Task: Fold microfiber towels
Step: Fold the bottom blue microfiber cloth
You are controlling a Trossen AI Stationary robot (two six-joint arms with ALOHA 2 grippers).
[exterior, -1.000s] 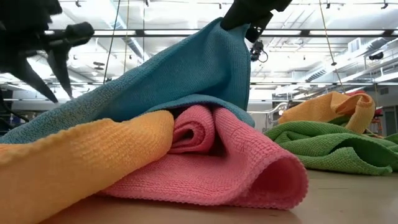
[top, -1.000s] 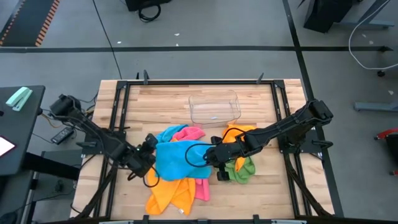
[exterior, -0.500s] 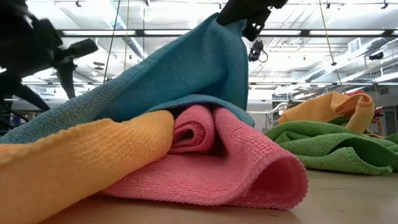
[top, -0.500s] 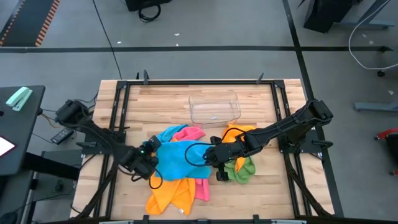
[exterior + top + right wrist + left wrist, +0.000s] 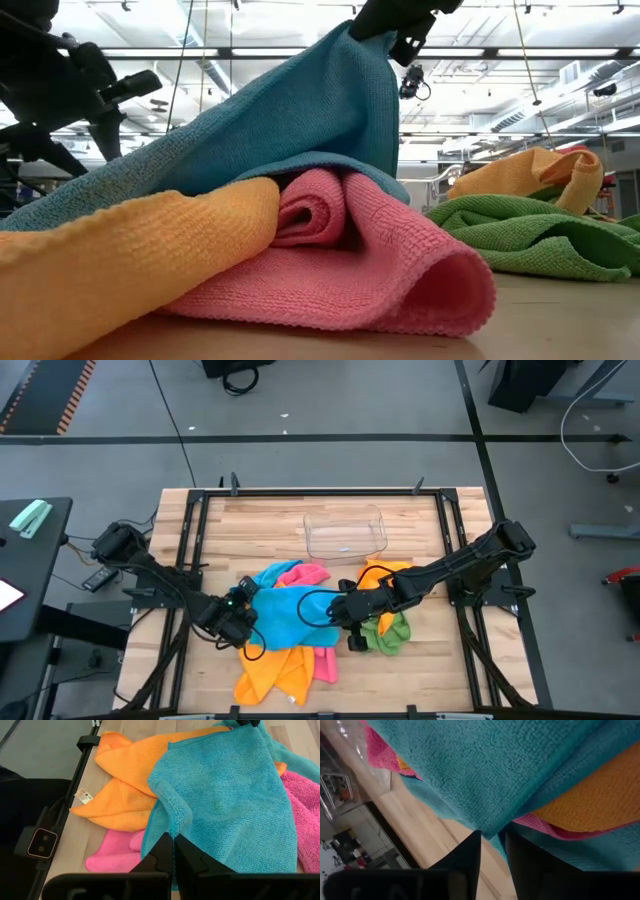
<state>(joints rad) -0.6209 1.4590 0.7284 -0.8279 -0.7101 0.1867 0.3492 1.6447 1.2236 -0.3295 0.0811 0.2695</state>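
**Stretching the blue towel between two grippers**

Pinching hard on my right side: my right gripper (image 5: 172,845) has its fingers pressed together on a bunched corner of the blue towel (image 5: 225,805), and in the low view that corner is hoisted well above the heap, the cloth draping down from it like a tent. Over on my left side, my left gripper (image 5: 490,851) sits right at the opposite corner of the same towel; the fingers stand only slightly apart with the corner's tip coming down to the gap, and I cannot tell whether they have bitten cloth yet.

So that's the relation everything turns on: the blue towel runs across the table from one gripper to the other, its long line lying left to right between them in the high view. Right end held and raised, left end at my fingertips and lower. My left gripper is the nearer one to the loose corner, so I judge that corner is its job.

Outward from there: the blue towel lies over a pink towel (image 5: 380,260) and an orange towel (image 5: 270,670) toward the table's near edge. A green towel (image 5: 390,630) and a second orange towel (image 5: 385,570) lie bunched beside my right arm. Beyond the pile stands the clear plastic tray (image 5: 345,532), apart from the cloths.
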